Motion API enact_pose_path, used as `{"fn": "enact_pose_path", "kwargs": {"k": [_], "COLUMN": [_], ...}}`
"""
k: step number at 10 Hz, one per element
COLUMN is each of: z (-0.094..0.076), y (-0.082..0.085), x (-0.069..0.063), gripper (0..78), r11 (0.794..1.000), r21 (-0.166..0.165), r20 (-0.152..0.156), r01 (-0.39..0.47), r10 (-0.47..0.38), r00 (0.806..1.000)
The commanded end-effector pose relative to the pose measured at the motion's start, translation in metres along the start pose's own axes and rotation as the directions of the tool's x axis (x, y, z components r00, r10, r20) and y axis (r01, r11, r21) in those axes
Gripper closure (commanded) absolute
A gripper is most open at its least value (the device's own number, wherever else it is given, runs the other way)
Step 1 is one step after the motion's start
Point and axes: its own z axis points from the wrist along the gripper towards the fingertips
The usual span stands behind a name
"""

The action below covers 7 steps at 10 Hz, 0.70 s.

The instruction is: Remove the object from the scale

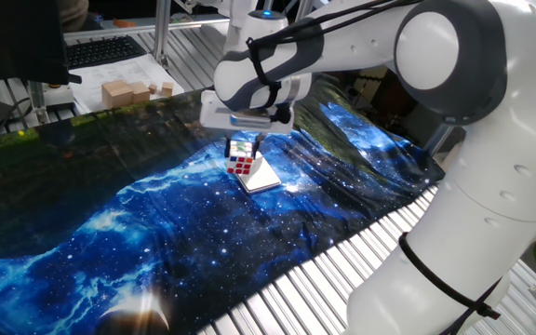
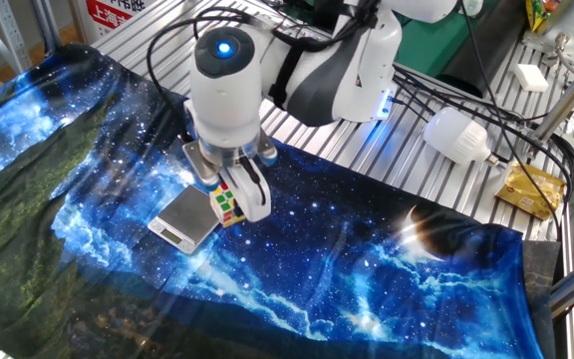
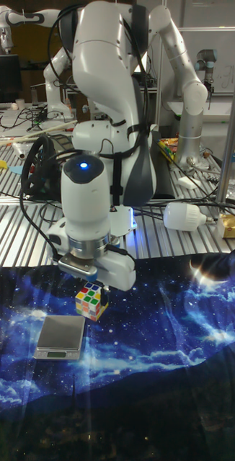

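Note:
The multicoloured puzzle cube, the object (image 1: 241, 164) (image 2: 227, 203) (image 3: 91, 301), hangs in the air, tilted, with my gripper (image 1: 242, 149) (image 2: 231, 191) (image 3: 93, 288) shut on it. The scale (image 1: 261, 176) (image 2: 183, 220) (image 3: 60, 336), a thin silver-white square plate, lies flat on the blue galaxy cloth with nothing on it. The cube is held just beside and above the scale's edge, clear of the plate in the tall fixed view.
Tan wooden blocks (image 1: 126, 91) and paper sheets sit at the back of the slatted table. A white lamp (image 2: 457, 135) and a yellow packet (image 2: 529, 189) lie beyond the cloth. The robot's base (image 2: 363, 70) and cables stand behind the scale.

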Motion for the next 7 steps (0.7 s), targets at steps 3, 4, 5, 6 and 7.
{"fn": "enact_pose_path", "kwargs": {"k": [3, 4, 5, 6, 7], "z": [0.0046, 0.0048, 0.0045, 0.0044, 0.0044], "y": [0.013, 0.0131, 0.0138, 0.0142, 0.0144], "x": [-0.0063, -0.0064, -0.0075, -0.0081, -0.0084], "gripper": [76.3, 76.3, 76.3, 76.3, 76.3], "r11": [0.987, 0.987, 0.985, 0.986, 0.986], "r21": [-0.018, -0.019, -0.019, -0.018, -0.017], "r20": [-0.005, -0.005, -0.005, -0.008, -0.007], "r01": [-0.158, -0.159, -0.169, -0.168, -0.163], "r10": [0.158, 0.159, 0.169, 0.168, 0.163], "r00": [0.987, 0.987, 0.986, 0.986, 0.987]}}
